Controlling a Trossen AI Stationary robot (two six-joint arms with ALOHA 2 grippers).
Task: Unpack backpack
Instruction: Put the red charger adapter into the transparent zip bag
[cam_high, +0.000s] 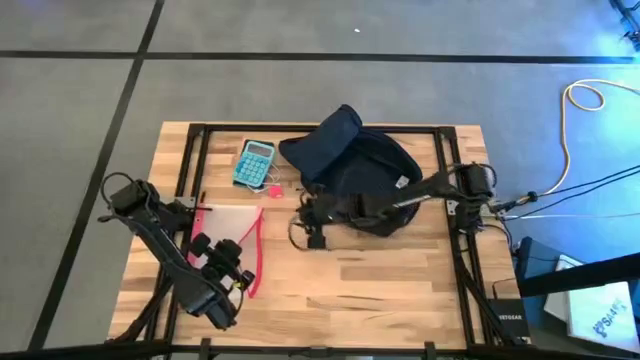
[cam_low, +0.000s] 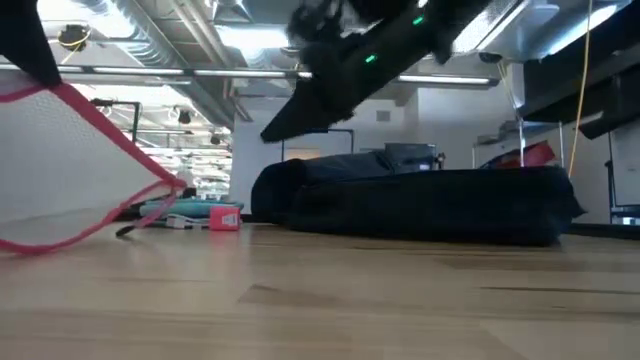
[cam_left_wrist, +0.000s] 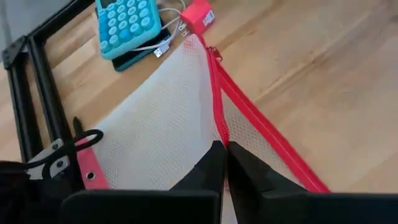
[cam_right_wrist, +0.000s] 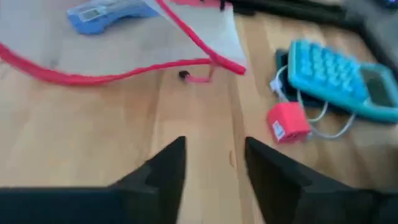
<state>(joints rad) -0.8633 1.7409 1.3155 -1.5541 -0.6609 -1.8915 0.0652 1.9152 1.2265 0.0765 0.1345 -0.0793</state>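
Backpack just behind right pincer

High view: straight down over my whole table. Low view: at tabletop level, facing across the wood into the room. My left wrist view sits close over the mesh pouch; my right wrist view looks down over the wood beside it. Both wrist views share the blue calculator.
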